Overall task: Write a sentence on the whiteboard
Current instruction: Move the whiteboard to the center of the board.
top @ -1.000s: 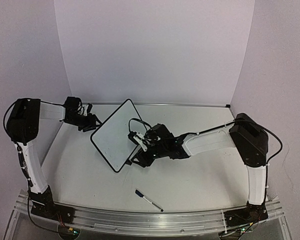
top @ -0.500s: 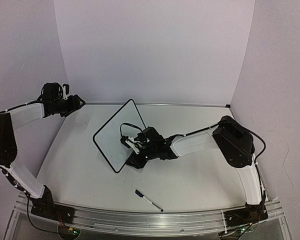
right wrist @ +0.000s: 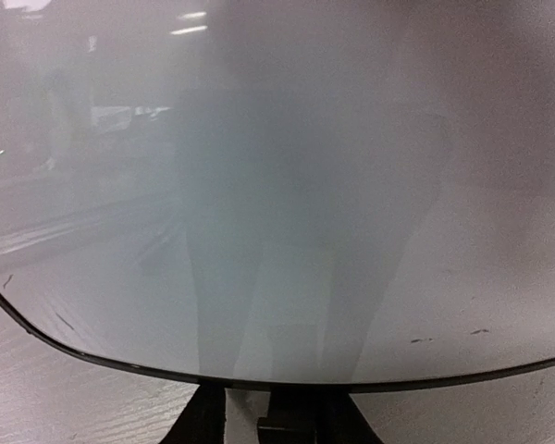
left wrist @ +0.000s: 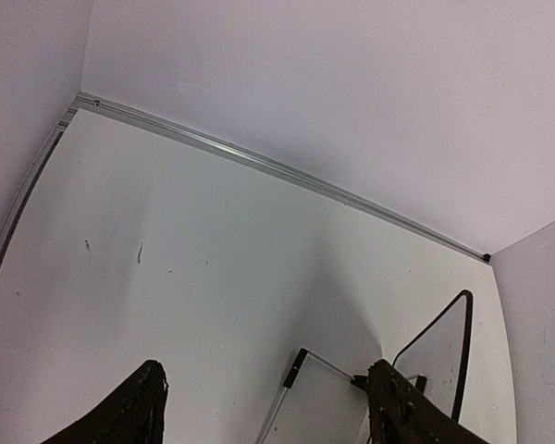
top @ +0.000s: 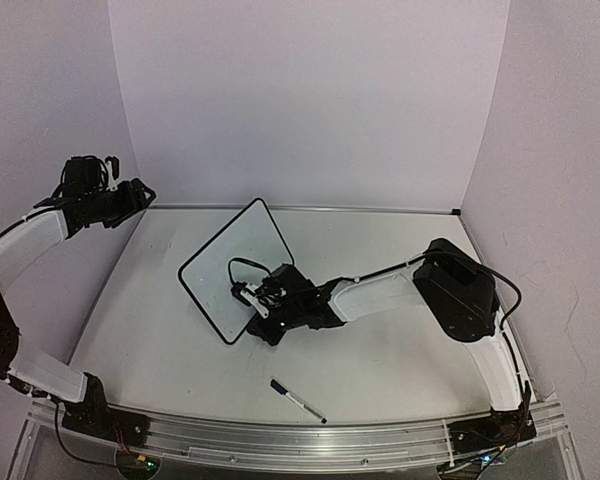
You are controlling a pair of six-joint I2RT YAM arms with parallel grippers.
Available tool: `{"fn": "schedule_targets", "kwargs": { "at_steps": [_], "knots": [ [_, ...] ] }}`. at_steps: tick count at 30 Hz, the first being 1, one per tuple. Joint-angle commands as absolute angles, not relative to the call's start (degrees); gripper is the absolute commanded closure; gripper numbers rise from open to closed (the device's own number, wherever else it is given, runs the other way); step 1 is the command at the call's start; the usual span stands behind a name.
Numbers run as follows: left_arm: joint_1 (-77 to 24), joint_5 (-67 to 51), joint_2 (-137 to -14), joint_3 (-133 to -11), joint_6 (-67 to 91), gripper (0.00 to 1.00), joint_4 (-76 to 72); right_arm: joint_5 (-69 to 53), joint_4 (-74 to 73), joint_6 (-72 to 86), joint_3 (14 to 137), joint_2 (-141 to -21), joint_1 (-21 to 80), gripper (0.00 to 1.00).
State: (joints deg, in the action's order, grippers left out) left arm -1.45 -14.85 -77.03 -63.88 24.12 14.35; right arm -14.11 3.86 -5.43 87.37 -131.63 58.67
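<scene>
1. Table [top: 410, 350] of white, holding everything.
2. The whiteboard [top: 225, 255] stands tilted, left of centre.
3. The right gripper [top: 244, 297] meets its near right edge, with the fingers just under the rim. Whether they clamp it, I cannot tell.
4. The left gripper [top: 143, 190] hangs far left with its jaws apart, well away from the board.
5. A marker [top: 297, 400] lies near the front.

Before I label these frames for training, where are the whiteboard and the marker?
whiteboard [top: 225, 262]: top view, middle of its bare white face.
marker [top: 300, 402]: top view, middle of its white barrel.

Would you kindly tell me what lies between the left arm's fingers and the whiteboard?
Only bare table lies between left fingers and whiteboard, per the top external view.
</scene>
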Motion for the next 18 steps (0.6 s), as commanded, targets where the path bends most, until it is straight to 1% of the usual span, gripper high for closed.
{"fn": "schedule_targets", "kwargs": {
  "at_steps": [1,2,4,5,6,12,16,18],
  "knots": [
    [-1.3,-13.4,-71.8,-63.3,25.0,0.26,17.8,-10.2,7.3,-2.9,88.3,-132.6,59.2,0.84],
    [-1.2,-12.8,-70.4,-63.1,24.9,0.26,18.7,-8.4,9.1,-1.7,87.3,-132.2,59.4,0.88],
    [-1.2,-12.5,-68.7,-62.7,24.6,0.26,19.5,-5.7,11.5,0.5,85.9,-131.4,59.8,0.94],
    [-1.3,-12.4,-68.4,-62.7,24.5,0.26,19.7,-5.2,11.8,1.3,85.7,-131.2,59.8,0.95],
    [-1.3,-12.0,-67.7,-62.6,24.2,0.25,20.3,-1.2,12.7,3.8,84.4,-130.5,60.1,1.00],
    [-1.3,-12.5,-66.8,-62.8,24.0,0.24,22.0,14.0,12.2,14.2,80.7,-128.2,60.7,1.00],
    [-1.3,-13.0,-66.3,-62.9,23.6,0.23,22.7,24.5,8.2,23.4,78.0,-126.3,60.9,1.00],
    [-1.3,-13.0,-65.9,-63.0,23.3,0.23,23.0,27.3,6.6,25.5,77.3,-125.7,60.9,1.00]
  ]
}}
